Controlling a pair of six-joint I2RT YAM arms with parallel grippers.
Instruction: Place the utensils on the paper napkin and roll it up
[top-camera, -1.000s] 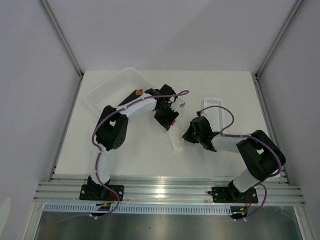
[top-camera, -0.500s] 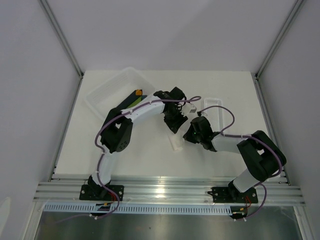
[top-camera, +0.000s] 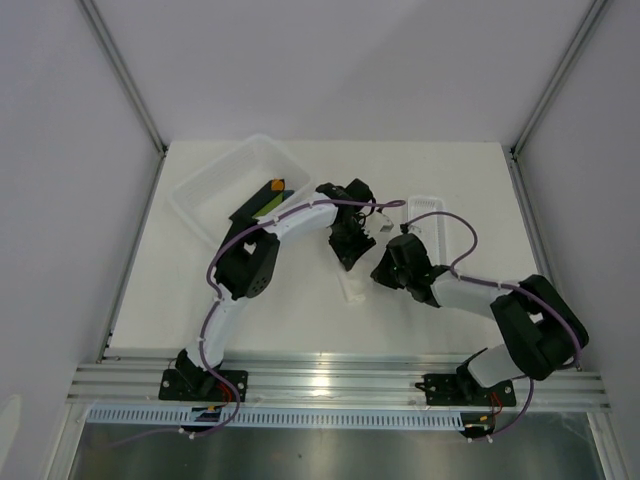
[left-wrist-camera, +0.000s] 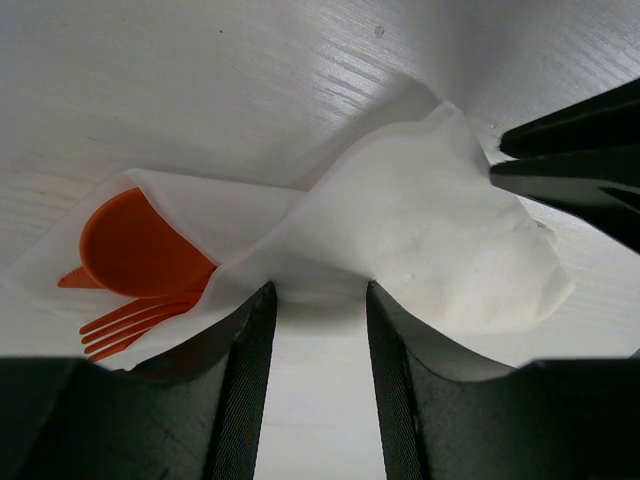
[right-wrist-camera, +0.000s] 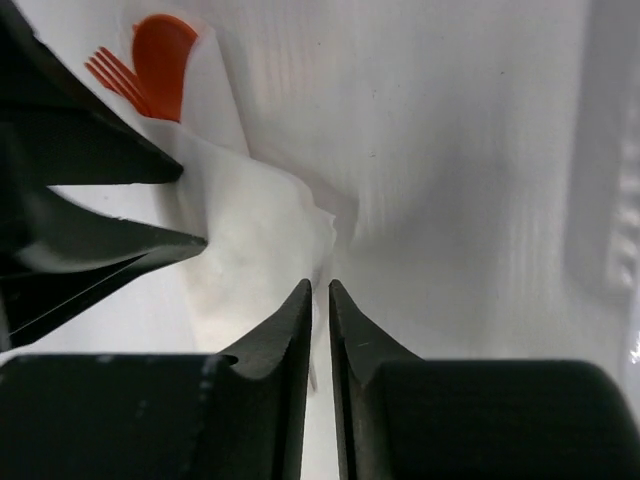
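Observation:
The paper napkin lies loosely folded over the orange spoon and fork, whose heads stick out at its left end. My left gripper is open, its fingertips resting at the napkin's near edge. In the right wrist view the napkin reaches to my right gripper, whose jaws are just opening; the spoon shows at the top left. From above, both grippers, left and right, cover most of the napkin.
A translucent white bin stands at the back left, with a dark green bar with an orange tip at its right rim. A narrow ribbed white tray lies just behind my right gripper.
My left gripper has moved right, over the napkin, and my right gripper has shifted slightly right. Less of the napkin shows from above than before.

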